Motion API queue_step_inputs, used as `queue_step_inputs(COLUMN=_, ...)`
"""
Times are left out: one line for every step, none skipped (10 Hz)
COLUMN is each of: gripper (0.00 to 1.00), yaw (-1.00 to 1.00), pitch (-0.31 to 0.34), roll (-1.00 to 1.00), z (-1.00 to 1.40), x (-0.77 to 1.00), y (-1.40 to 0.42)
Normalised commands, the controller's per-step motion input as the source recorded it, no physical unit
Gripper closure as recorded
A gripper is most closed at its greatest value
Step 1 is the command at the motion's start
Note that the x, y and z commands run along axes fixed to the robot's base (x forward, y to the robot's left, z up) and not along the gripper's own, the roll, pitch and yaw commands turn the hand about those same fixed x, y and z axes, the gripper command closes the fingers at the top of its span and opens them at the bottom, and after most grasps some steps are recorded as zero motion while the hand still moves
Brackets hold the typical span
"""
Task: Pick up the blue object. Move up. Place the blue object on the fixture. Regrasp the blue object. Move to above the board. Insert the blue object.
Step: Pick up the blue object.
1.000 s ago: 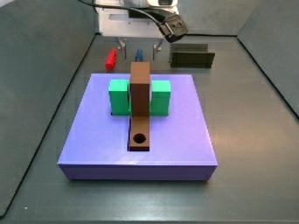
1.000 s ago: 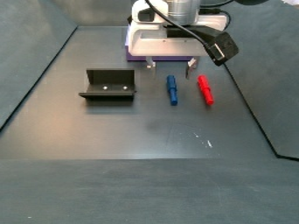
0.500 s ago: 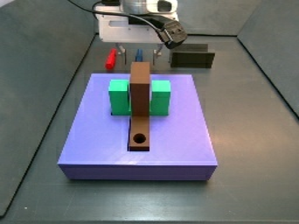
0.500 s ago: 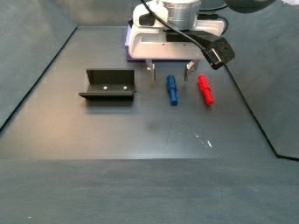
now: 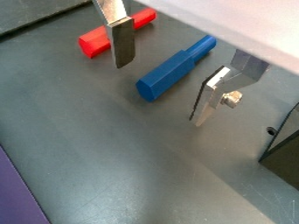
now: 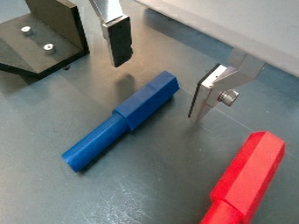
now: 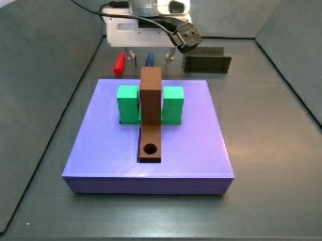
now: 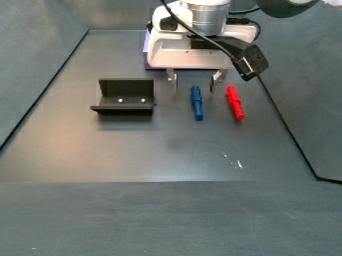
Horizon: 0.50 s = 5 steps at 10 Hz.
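Observation:
The blue object (image 8: 197,103) lies flat on the grey floor, a short blue peg beside the red peg (image 8: 234,102). My gripper (image 8: 197,85) hangs low over the peg's far end, open. In both wrist views the blue object (image 5: 176,68) (image 6: 122,118) lies between the two silver fingers with a gap on each side, and the gripper (image 5: 162,87) (image 6: 158,85) touches nothing. The fixture (image 8: 123,97) stands apart from the pegs, dark and U-shaped. The board (image 7: 151,141) is the purple slab seen in a side view, with the blue object (image 7: 149,61) partly hidden behind its brown bar.
The red peg (image 6: 246,179) lies parallel to the blue one, just outside one finger. The fixture (image 6: 41,39) is close beyond the opposite finger. On the board stand two green blocks (image 7: 130,104) and a brown bar (image 7: 151,113) with a round hole. Dark walls enclose the floor.
The gripper has come down closer to the floor over the blue object, staying open. The pegs, fixture and board have not moved.

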Motion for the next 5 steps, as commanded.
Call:
queue_step_inputs(gripper=0.0, yaw=0.0, pitch=0.0, roll=0.02, z=-0.13, x=0.0, y=0.0)
queue_step_inputs(gripper=0.0, yaw=0.0, pitch=0.0, roll=0.01, z=-0.17, x=0.0, y=0.0)
queue_step_inputs(gripper=0.0, yaw=0.0, pitch=-0.004, roll=0.01, z=-0.16, x=0.0, y=0.0)
queue_step_inputs(gripper=0.0, yaw=0.0, pitch=-0.003, roll=0.02, z=-0.15, x=0.0, y=0.0)
queue_step_inputs(gripper=0.0, yaw=0.0, pitch=0.0, roll=0.01, z=-0.07, x=0.0, y=0.0)
